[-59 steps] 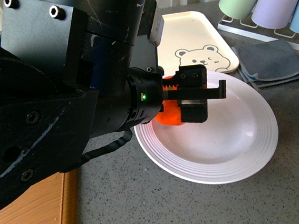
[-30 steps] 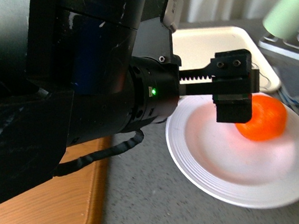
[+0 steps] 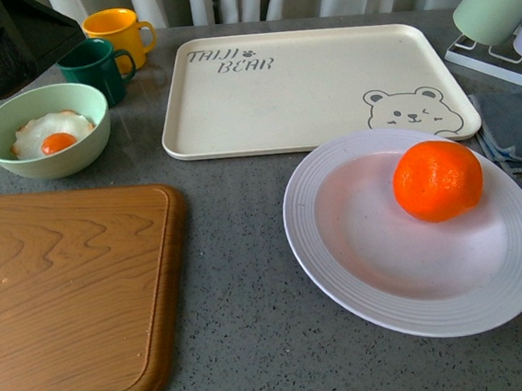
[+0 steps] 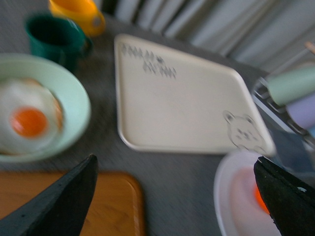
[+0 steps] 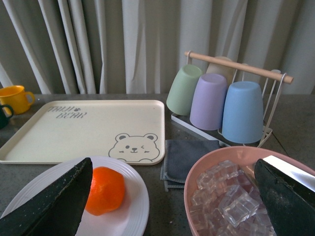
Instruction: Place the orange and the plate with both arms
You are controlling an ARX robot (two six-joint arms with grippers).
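The orange (image 3: 437, 179) rests inside the plate (image 3: 361, 269), just beside the bear tray (image 3: 305, 80). The left gripper (image 4: 174, 162) and the right gripper (image 5: 172, 162) are both spread, holding nothing. The right one seems nearer to the plate.

this reads to me as a home kitchen. i'm working over a grey speckled countertop (image 3: 257, 344) with pale curtains (image 5: 123, 44) hanging behind it. straight ahead of my right gripper (image 5: 173, 162), past its spread jaws, stand a rack of upturned cups (image 5: 211, 98) and a folded grey cloth (image 5: 182, 152), with a pink bowl of ice cubes (image 5: 193, 177) beside one jaw. ahead of my left gripper (image 4: 174, 160) sit two mugs (image 4: 54, 37), a bowl holding a fried egg (image 4: 81, 105) and a bear-print serving tray (image 4: 182, 103), with a wooden cutting board (image 4: 118, 206) close beside one jaw.
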